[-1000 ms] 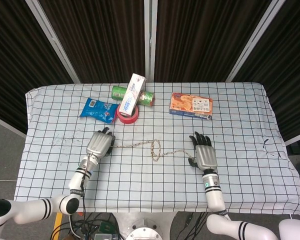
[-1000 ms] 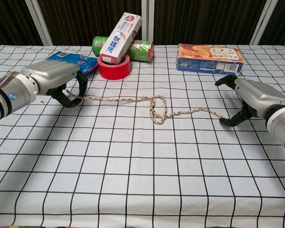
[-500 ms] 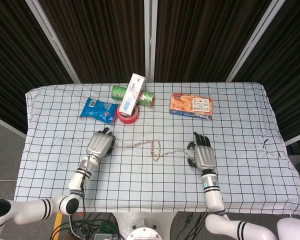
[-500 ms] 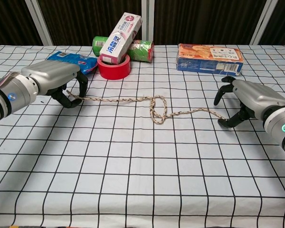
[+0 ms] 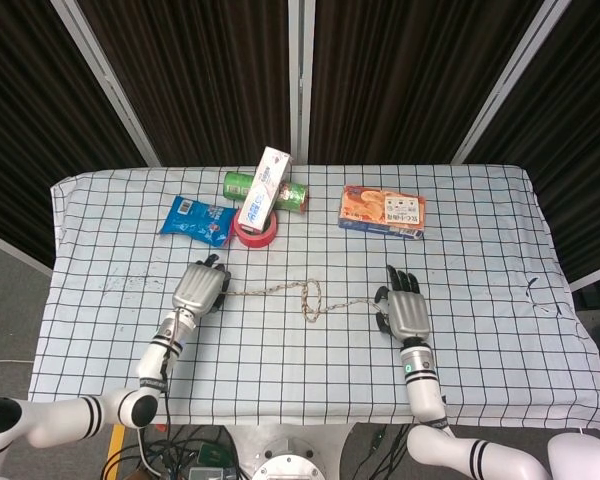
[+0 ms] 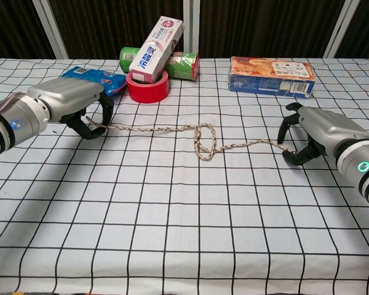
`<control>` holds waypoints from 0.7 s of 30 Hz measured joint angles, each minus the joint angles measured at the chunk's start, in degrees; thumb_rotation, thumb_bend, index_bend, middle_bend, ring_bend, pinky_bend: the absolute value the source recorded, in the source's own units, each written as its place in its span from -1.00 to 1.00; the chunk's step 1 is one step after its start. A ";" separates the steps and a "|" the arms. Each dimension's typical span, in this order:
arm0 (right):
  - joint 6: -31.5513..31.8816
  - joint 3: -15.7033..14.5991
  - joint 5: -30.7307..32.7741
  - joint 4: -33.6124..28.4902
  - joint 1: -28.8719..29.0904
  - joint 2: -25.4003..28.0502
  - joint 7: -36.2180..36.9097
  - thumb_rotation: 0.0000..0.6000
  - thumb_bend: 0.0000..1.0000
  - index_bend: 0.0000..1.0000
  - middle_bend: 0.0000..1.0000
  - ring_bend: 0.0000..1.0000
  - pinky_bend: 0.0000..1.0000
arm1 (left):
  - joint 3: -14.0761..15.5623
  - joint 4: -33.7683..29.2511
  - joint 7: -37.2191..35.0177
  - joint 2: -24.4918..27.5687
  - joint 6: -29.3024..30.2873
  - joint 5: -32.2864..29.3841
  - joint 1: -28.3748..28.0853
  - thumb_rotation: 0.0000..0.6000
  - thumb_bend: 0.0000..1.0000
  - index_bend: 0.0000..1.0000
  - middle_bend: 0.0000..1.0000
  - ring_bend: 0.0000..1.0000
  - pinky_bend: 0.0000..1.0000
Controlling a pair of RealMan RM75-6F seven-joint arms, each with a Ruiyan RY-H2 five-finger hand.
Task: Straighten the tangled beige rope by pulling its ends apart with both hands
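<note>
Beige rope (image 6: pixel 200 140): it lies on the table between the two hands. It runs flat from the left hand to a small loop in the middle, then on to the right hand. The loop is still tangled.
Left hand (image 6: pixel 71 98): it rests on the cloth at the left end of the rope. Its dark fingers (image 6: pixel 104 106) curl down around that end. It seems to hold the rope, but the tips are partly hidden.
Right hand (image 6: pixel 320 130): it sits at the right end of the rope. Its index finger bends down toward the thumb; the other fingers (image 6: pixel 284 126) point straight ahead. The thumb is low by the cloth. I cannot tell if it pinches the rope or only touches it.
Table (image 5: pixel 480 340): it has a white cloth with black squares.
Red tape (image 6: pixel 147 87): a roll that stands behind the left hand.
Toothpaste box (image 6: pixel 157 48): it leans tilted on the red tape.
Green can (image 6: pixel 183 65): it lies on its side behind the tape and touches the box.
Blue packet (image 6: pixel 95 78): it lies flat, just left of the tape.
Orange box (image 6: pixel 270 75): it lies flat at the back, behind the right hand and well apart from it.
</note>
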 measured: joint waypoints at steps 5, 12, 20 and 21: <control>-0.42 0.05 0.30 0.19 0.35 -0.11 0.23 1.00 -0.47 -0.02 -1.00 -1.00 -1.00 | 0.00 -0.07 0.00 0.05 0.10 0.02 0.03 1.00 -0.15 0.17 -0.24 -0.66 -0.17; -0.42 -0.01 0.62 0.45 0.61 -0.37 0.09 1.00 -0.44 0.00 -1.00 -1.00 -1.00 | 0.08 -0.13 -0.07 0.14 0.23 0.07 0.16 1.00 -0.15 0.17 -0.24 -0.66 -0.18; -0.16 0.14 1.29 0.51 0.77 -0.39 -0.28 1.00 -0.32 0.06 -1.00 -1.00 -1.00 | 0.16 -0.07 -0.12 0.05 0.20 0.17 0.19 1.00 -0.15 0.17 -0.24 -0.66 -0.17; -0.08 0.15 1.33 0.50 0.76 -0.36 -0.28 1.00 -0.29 0.07 -1.00 -1.00 -1.00 | 0.14 -0.06 -0.14 0.04 0.21 0.18 0.19 1.00 -0.15 0.17 -0.24 -0.66 -0.17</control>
